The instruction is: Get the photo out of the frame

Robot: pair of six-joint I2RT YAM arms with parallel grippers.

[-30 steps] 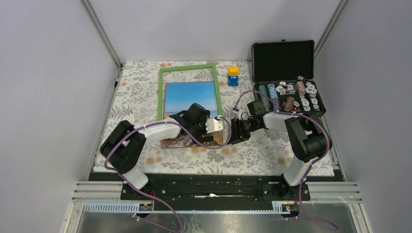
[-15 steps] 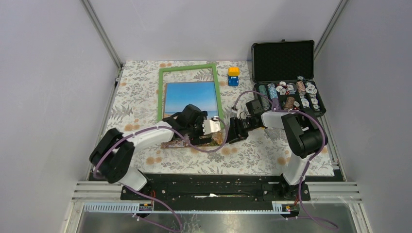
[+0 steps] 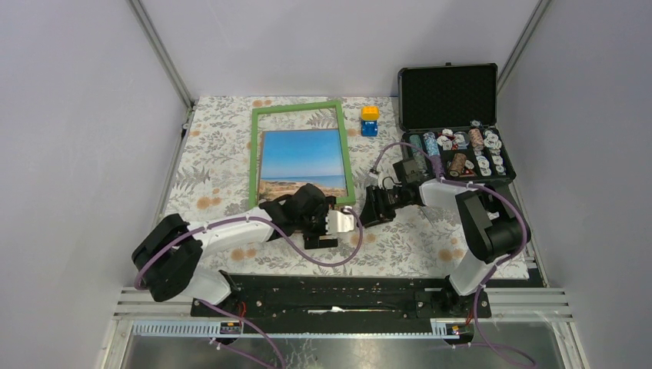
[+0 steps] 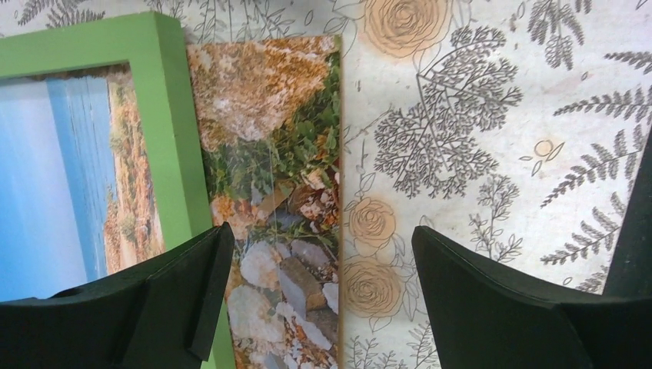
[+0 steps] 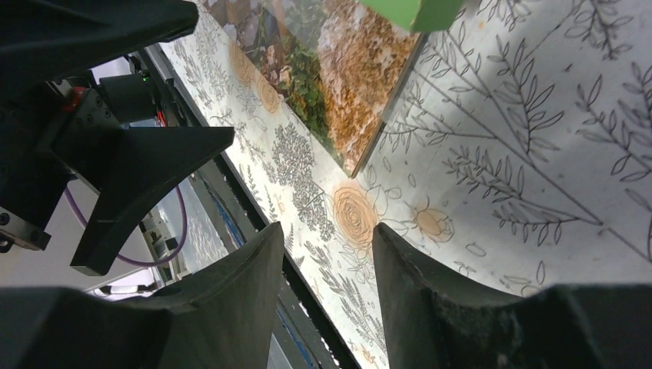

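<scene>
My left tool (image 4: 321, 234) gapes wide, empty, over the rocky end of the photo (image 4: 269, 192) poking past the frame (image 4: 165, 115); overhead, my arm hides that end. My right tool (image 5: 327, 228) stands half open, empty.

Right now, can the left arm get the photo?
Probably yes. The left fingers hover open right over the photo's rocky end, which pokes out past the frame; nothing lies between.

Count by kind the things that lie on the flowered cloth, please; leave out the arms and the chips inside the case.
Green frame: 1
Photo: 1
Black case: 1
Toy bricks: 2, a yellow brick and a blue brick
Total: 5
</scene>
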